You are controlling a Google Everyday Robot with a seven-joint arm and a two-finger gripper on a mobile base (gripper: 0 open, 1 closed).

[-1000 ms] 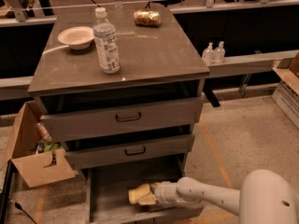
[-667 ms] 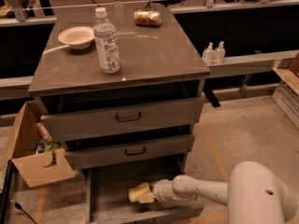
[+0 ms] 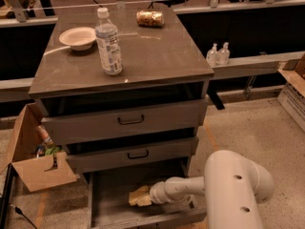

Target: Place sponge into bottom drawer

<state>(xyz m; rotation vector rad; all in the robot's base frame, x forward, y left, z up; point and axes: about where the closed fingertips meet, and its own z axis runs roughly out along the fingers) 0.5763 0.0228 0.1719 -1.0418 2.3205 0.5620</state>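
Observation:
The bottom drawer (image 3: pixel 100 209) is pulled open below two shut grey drawers with black handles. The pale yellow sponge (image 3: pixel 139 196) sits low inside it, near the middle, right at the tip of my arm. My gripper (image 3: pixel 148 196) reaches into the drawer from the right, and the sponge covers its tip. The cream arm runs back to the large rounded joint at the lower right.
On the cabinet top (image 3: pixel 157 56) stand a white bowl (image 3: pixel 78 36), a water bottle (image 3: pixel 108 42) and a snack bag (image 3: pixel 150 18). An open cardboard box (image 3: pixel 33 161) sits on the floor at the left. Two small bottles (image 3: pixel 218 54) stand on a ledge at the right.
The arm and the sponge stay at about the same spot in the bottom drawer; the arm's big joint has swung closer and fills more of the lower right.

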